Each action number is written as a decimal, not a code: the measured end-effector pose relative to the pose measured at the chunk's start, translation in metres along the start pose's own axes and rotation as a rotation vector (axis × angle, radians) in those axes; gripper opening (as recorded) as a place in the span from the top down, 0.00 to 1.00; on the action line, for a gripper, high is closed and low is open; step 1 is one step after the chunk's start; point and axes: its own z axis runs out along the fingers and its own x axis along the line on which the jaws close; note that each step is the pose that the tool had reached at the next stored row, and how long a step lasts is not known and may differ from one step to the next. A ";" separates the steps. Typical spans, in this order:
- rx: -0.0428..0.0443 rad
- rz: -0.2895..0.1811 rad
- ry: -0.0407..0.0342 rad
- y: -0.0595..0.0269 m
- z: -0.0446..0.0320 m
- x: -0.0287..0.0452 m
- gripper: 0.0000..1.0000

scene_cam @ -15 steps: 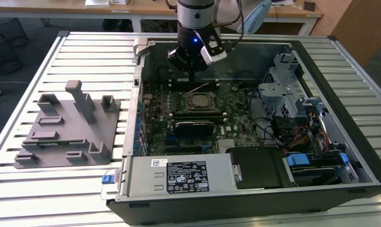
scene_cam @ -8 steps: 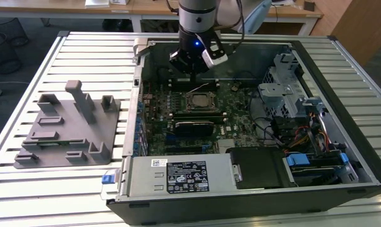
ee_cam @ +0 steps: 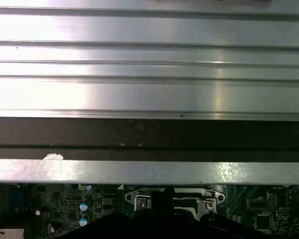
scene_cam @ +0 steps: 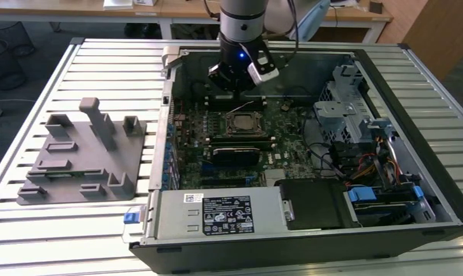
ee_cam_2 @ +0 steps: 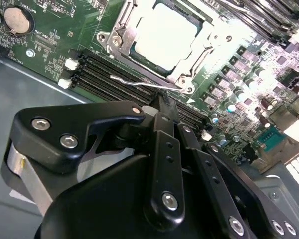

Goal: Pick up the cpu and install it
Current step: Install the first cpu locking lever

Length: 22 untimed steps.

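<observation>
Placement done; latching apparently outstanding.
The slatted metal table (scene_cam: 31, 241) carries the open black computer case (scene_cam: 293, 259); inside, the black pincer (ee_cam_2: 162, 102), drawn narrow and empty, hovers near the pale silver square cpu (ee_cam_2: 164, 35) lying in its socket, thin wire lever (ee_cam_2: 139, 82) seemingly unlatched.

The cpu (ee_cam_2: 162, 35) lies in its socket (ee_cam_2: 120, 31) on the motherboard (ee_cam_2: 45, 50).

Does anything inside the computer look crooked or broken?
Nothing looks broken. The cpu lies flat in its socket frame. Only the thin metal lever stands out: it seems to poke out loose beside the frame, not tucked down.
</observation>
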 end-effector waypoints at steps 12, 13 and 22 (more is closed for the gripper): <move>0.0022 -0.020 0.0012 0.0003 0.0082 -0.0107 0.89; 0.0022 -0.021 0.0012 0.0008 0.0089 -0.0115 0.89; 0.0029 -0.021 0.0010 0.0033 0.0155 -0.0180 0.89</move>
